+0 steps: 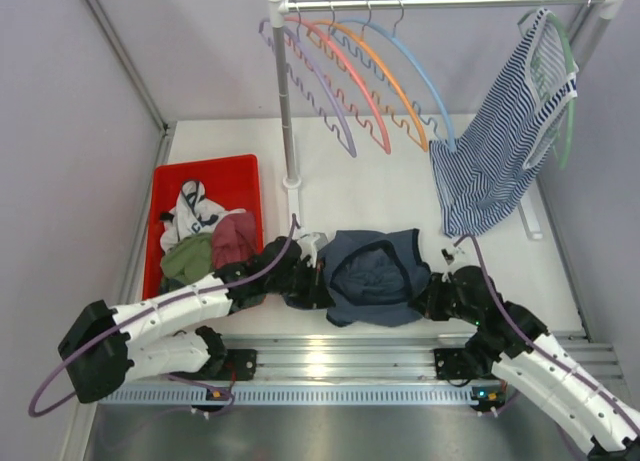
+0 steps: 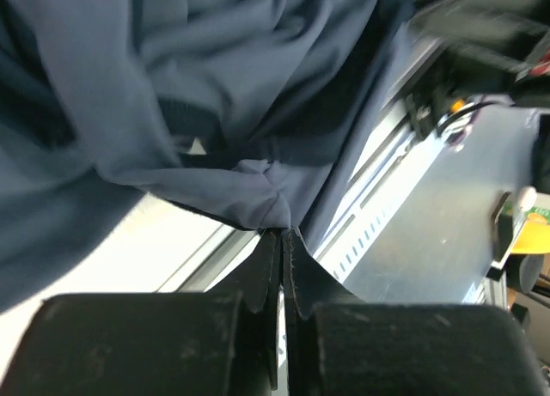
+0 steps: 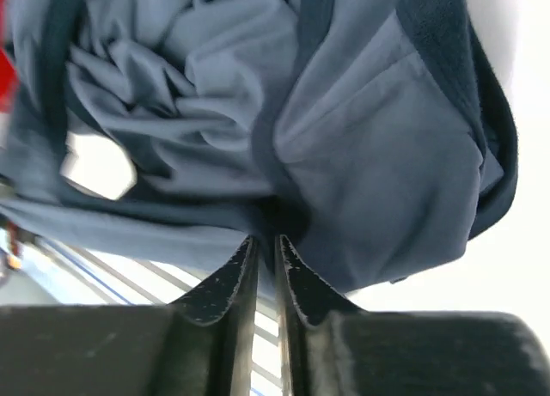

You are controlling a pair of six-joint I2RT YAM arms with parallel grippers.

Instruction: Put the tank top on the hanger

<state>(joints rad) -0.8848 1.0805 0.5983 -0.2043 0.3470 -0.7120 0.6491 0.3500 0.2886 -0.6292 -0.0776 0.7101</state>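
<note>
The slate-blue tank top (image 1: pixel 372 273) with navy trim lies bunched near the table's front edge, between both arms. My left gripper (image 1: pixel 308 277) is shut on its left edge; in the left wrist view the fingers (image 2: pixel 284 240) pinch a fold of the cloth (image 2: pixel 215 112). My right gripper (image 1: pixel 432 293) is starting to open at its right edge; in the right wrist view the fingers (image 3: pixel 265 246) are at the fabric (image 3: pixel 361 173). The light-blue hanger (image 1: pixel 425 81) hangs on the rail, rightmost of the row of bare hangers.
A rack (image 1: pixel 440 1) at the back holds purple (image 1: pixel 310 76), pink (image 1: pixel 345 76) and orange (image 1: pixel 395 81) hangers, and a striped top (image 1: pixel 505 146) on a green hanger (image 1: pixel 568 101). The rack's post (image 1: pixel 285 101) stands left of centre. A red bin (image 1: pixel 205 171) of clothes sits at left.
</note>
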